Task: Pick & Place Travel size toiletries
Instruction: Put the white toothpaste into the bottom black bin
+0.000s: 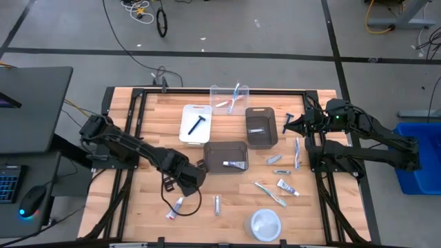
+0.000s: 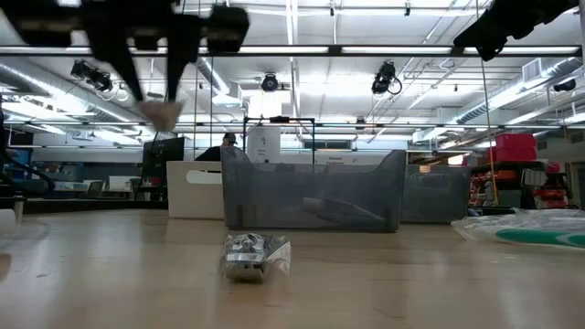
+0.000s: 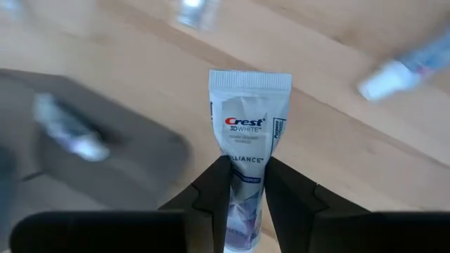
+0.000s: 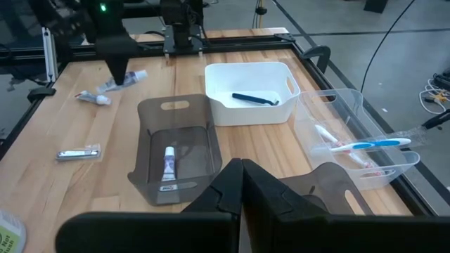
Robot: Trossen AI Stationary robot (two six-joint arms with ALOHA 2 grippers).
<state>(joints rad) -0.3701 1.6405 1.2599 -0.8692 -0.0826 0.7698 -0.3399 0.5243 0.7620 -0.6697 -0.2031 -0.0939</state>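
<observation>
My left gripper (image 3: 245, 190) is shut on a white Crest toothpaste tube (image 3: 249, 112) and hangs above the table's near middle, next to a dark grey bin (image 1: 225, 156) with one tube inside. The low view shows that gripper (image 2: 160, 82) high up, the held tube (image 2: 164, 114) below it. Another toothpaste tube (image 1: 176, 207) and a small silvery item (image 1: 216, 204) lie flat on the wood nearby. My right gripper (image 4: 242, 179) is shut on nothing and waits over the table's right far part, beside a razor (image 1: 288, 122). My left gripper pinches the toothpaste tube between its two fingers on the printed body (image 3: 245, 172), toward the end away from the crimp. The fingers (image 3: 216, 193) come from above, across the tube. The flat crimped end (image 3: 249, 81) sticks out past the fingertips, and the tube is lifted clear.
A white bin (image 1: 196, 124) holds a black razor; a clear bin (image 1: 229, 98) holds toothbrushes; a second dark grey bin (image 1: 261, 127) holds one item. More tubes and toothbrushes (image 1: 287, 186) lie scattered on the right. A round white dish (image 1: 265, 224) sits at the near edge.
</observation>
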